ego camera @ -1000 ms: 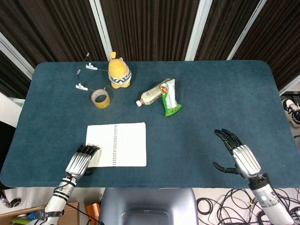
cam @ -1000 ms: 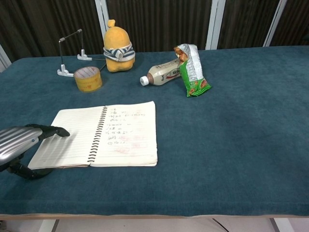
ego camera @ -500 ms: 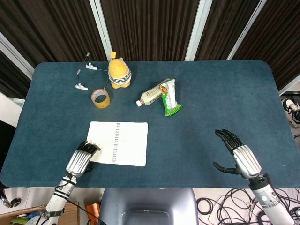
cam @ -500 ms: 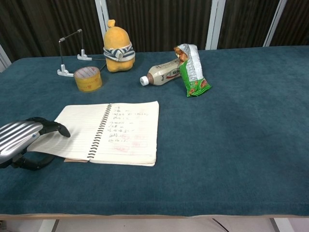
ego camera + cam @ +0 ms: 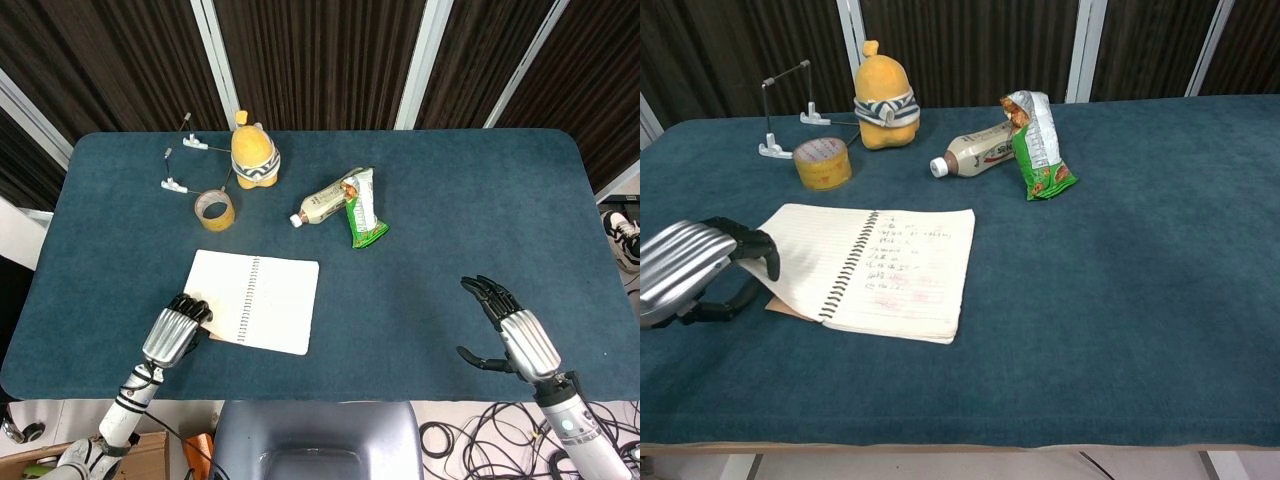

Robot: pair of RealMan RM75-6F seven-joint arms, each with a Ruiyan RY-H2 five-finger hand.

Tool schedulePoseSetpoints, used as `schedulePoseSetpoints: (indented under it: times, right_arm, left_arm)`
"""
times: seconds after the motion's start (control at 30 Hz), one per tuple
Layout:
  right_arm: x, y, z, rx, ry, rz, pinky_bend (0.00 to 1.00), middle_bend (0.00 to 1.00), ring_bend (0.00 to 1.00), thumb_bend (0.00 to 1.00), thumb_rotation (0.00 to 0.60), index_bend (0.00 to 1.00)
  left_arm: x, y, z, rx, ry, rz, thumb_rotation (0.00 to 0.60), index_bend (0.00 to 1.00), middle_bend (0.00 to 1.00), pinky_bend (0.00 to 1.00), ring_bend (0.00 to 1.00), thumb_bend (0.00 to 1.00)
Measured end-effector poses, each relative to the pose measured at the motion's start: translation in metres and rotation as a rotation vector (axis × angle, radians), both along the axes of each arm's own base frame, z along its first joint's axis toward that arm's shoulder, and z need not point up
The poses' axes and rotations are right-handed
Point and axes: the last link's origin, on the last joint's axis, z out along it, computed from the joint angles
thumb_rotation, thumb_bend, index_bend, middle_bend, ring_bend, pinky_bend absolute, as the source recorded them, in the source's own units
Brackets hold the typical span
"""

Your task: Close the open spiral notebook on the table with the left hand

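The left robot hand (image 5: 685, 272) grips the left page edge of the white spiral notebook (image 5: 880, 268), lifted (chest view); the head view alone shows the right robot hand (image 5: 512, 332), empty, fingers spread.

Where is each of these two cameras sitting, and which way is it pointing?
Head view: sits high above the near table edge, looking steeply down on the table; shows the left hand at the notebook and the right hand apart.
Chest view: sits low at the near edge, looking across the table toward the dark curtains; only the left hand shows.
Both share the notebook, tape roll, yellow toy, bottle and snack bag.
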Motion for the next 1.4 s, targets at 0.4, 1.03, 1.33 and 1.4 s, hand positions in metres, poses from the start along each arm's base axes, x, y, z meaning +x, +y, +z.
schedulePoseSetpoints:
  times: [0.4,1.03,1.33,1.4]
  right_arm:
    - [0.001,0.002,0.004,-0.017,-0.009,-0.001,0.12,0.08,0.03,0.16,0.6,0.0]
    - [0.001,0.002,0.007,-0.031,-0.017,-0.003,0.12,0.08,0.03,0.16,0.6,0.0]
    - [-0.001,0.003,0.008,-0.033,-0.02,-0.004,0.12,0.08,0.03,0.16,0.6,0.0]
    - [-0.002,0.003,0.008,-0.032,-0.018,-0.006,0.12,0.08,0.03,0.16,0.6,0.0]
  left_arm:
    - [0.037,0.004,0.008,0.109,0.139,-0.407,0.6,0.54,0.43,0.31,0.38,0.58]
    - [0.106,0.006,-0.015,0.072,-0.156,-0.426,0.6,0.0,0.13,0.24,0.18,0.23]
    - [0.117,0.005,-0.034,-0.121,-0.378,-0.091,0.506,0.07,0.23,0.17,0.21,0.31]
    - [0.115,0.005,-0.036,-0.166,-0.361,-0.027,0.253,0.08,0.23,0.16,0.2,0.4]
